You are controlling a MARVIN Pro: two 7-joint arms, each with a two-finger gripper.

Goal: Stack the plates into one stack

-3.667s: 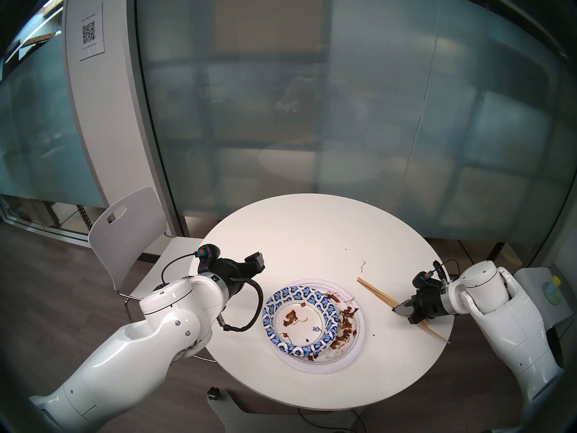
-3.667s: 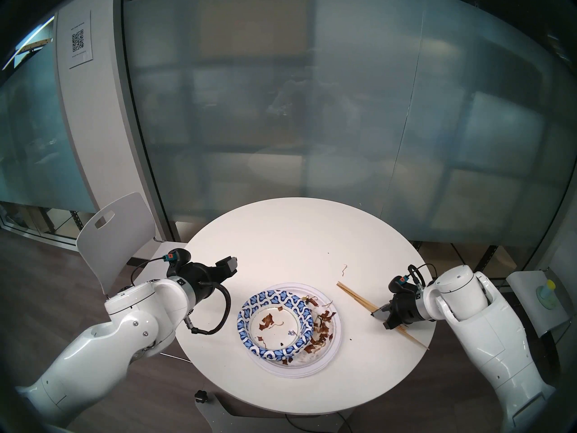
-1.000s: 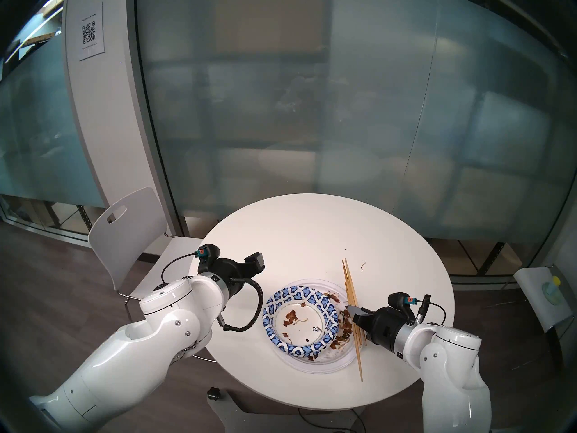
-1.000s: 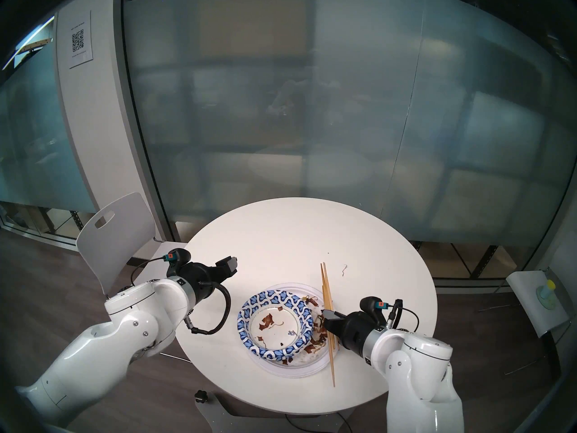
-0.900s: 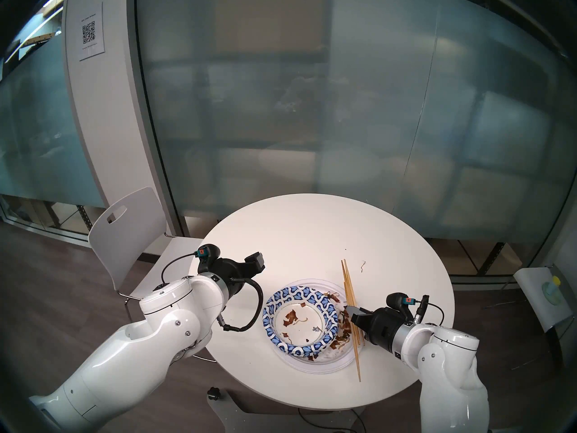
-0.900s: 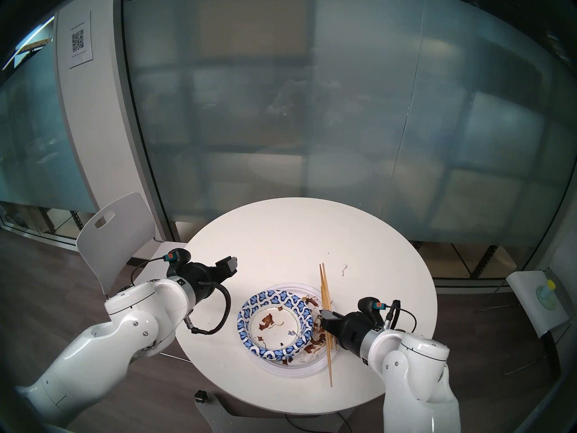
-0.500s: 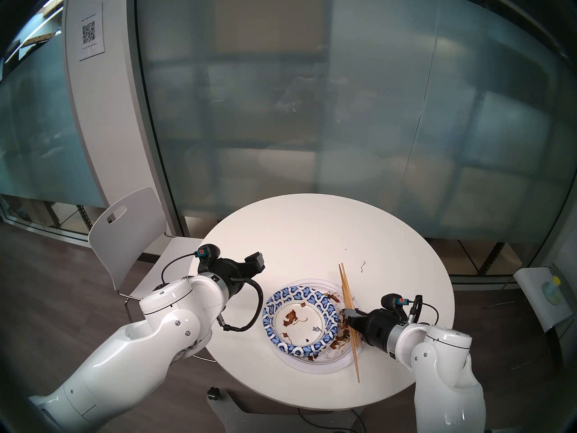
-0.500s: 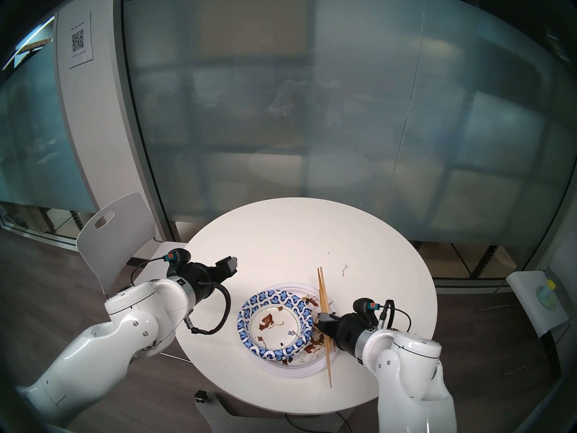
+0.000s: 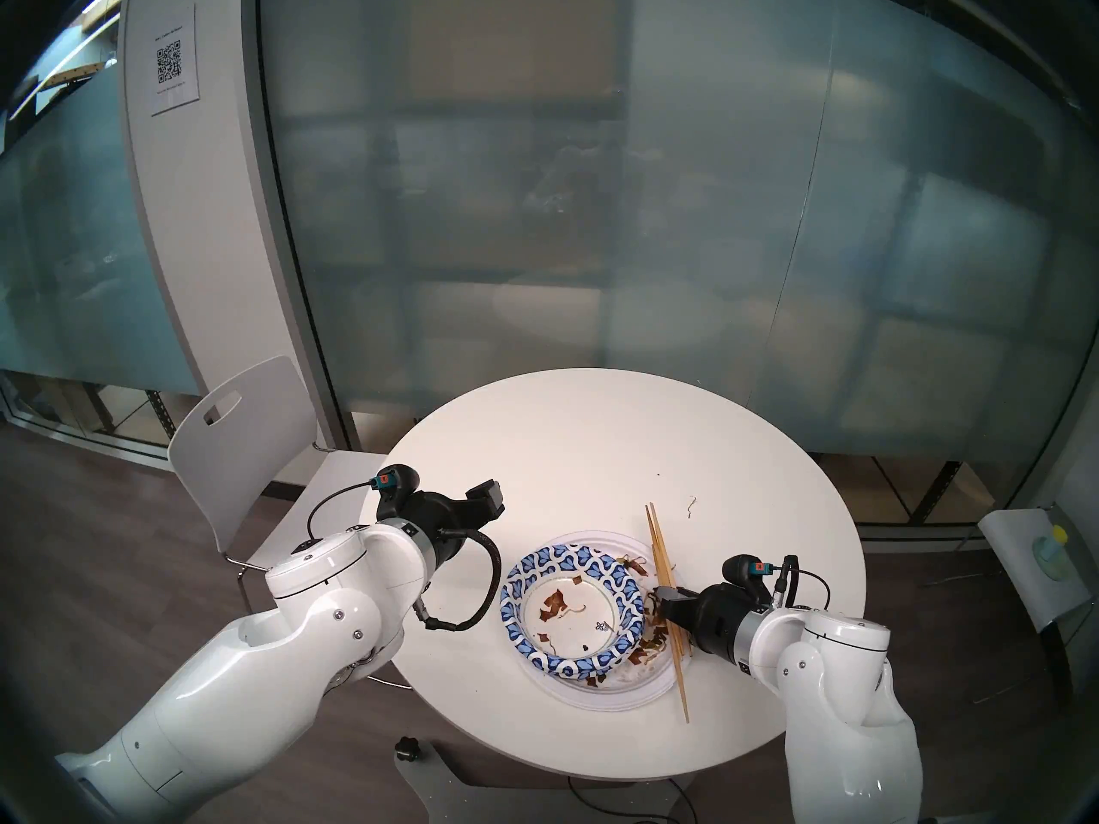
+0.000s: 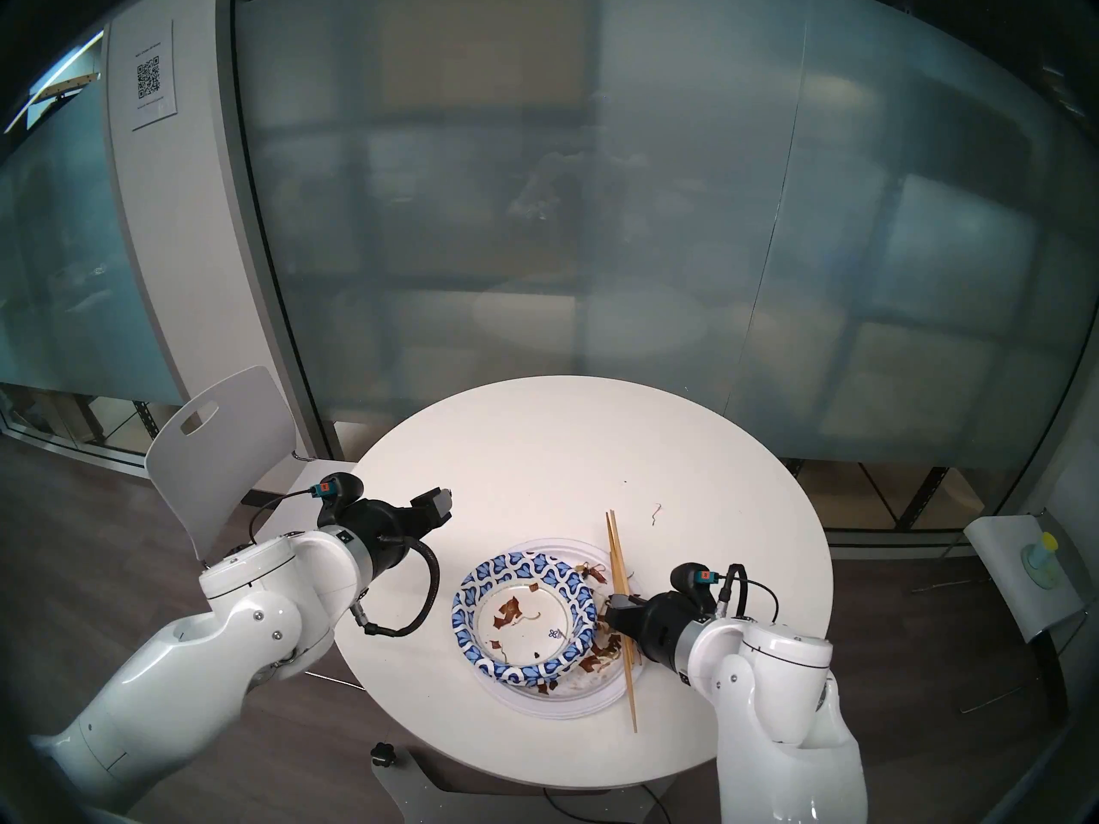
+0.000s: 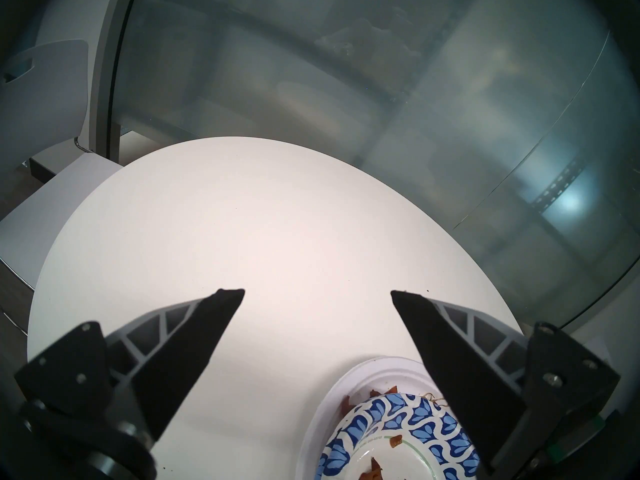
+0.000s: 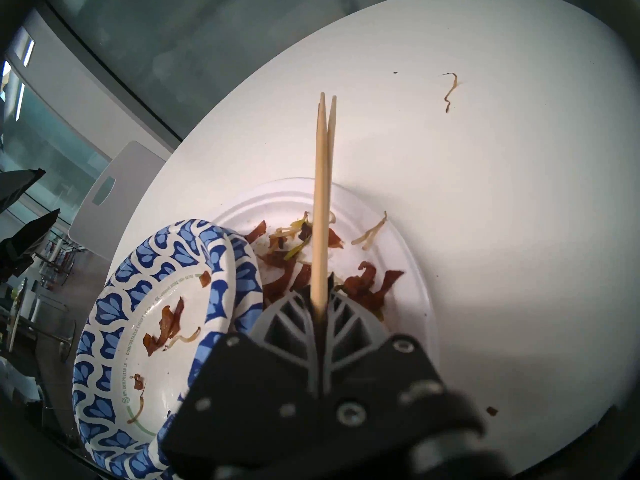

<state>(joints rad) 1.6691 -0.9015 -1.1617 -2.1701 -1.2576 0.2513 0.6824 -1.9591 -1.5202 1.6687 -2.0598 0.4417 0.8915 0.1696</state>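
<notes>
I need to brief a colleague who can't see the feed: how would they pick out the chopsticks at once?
Start at the round white table and find the stack of paper plates near its front edge. Over the stack's right side, the right gripper has its jaws shut on the chopsticks: thin, pale wooden sticks, the only long straight things there.

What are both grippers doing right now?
Left gripper: open, holding nothing.
Right gripper: shut on the chopsticks, above the white plate.

The blue-patterned plate [image 12: 162,334] carries small green print curving round its inner ring — "BPI COMPOSTABLE" and "COMPOSTABLE EXCEPT" read, the rest blurs. Upper left of the head view, a white sheet [image 9: 173,62] shows a QR code — its caption too small.
</notes>
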